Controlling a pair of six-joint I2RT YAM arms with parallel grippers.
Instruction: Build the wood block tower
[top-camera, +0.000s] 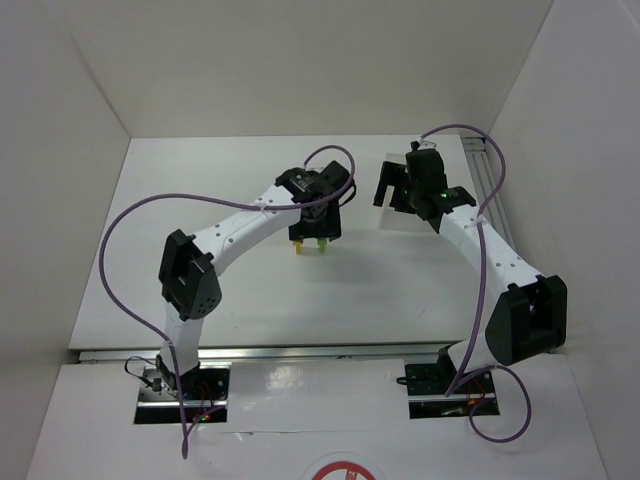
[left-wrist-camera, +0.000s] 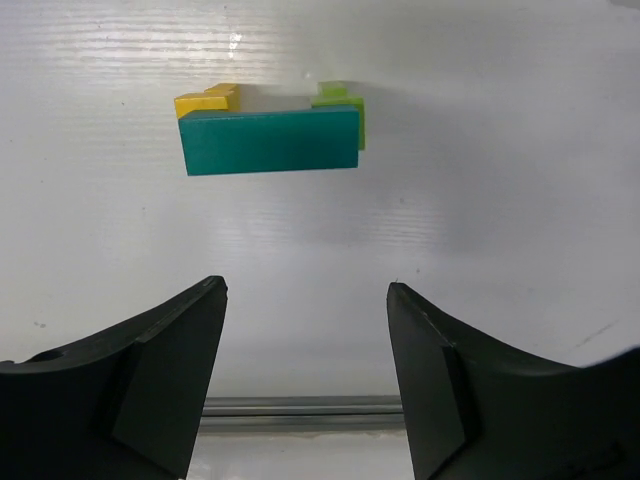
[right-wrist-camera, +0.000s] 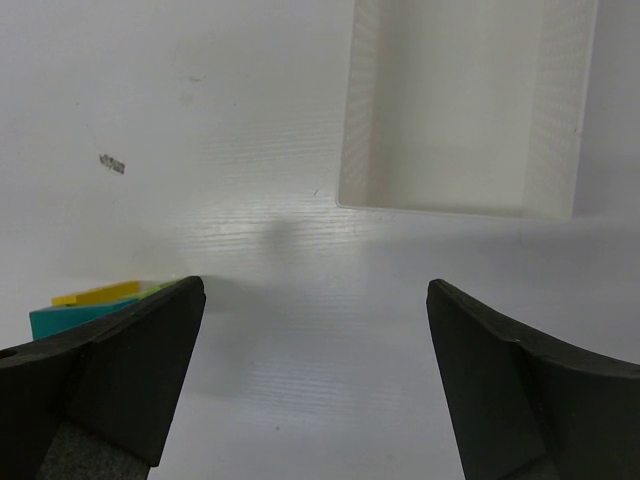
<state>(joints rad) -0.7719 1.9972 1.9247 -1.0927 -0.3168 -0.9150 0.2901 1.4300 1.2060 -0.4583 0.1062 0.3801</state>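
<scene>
Top view: the left gripper (top-camera: 311, 232) hangs directly over the wood block tower (top-camera: 299, 247) (only two coloured feet show beneath it). The right gripper (top-camera: 393, 187) stands apart, its arm bent.

Left wrist view: ahead of the wide, unloaded jaws, the teal arch (left-wrist-camera: 270, 141) spans the yellow post (left-wrist-camera: 205, 100) and the lime-green post (left-wrist-camera: 338, 97).

Right wrist view: the white tray (right-wrist-camera: 346, 150) lies ahead and to the right, showing bare floor. Jaws are wide, and the tower is partly hidden behind the left finger.
</scene>
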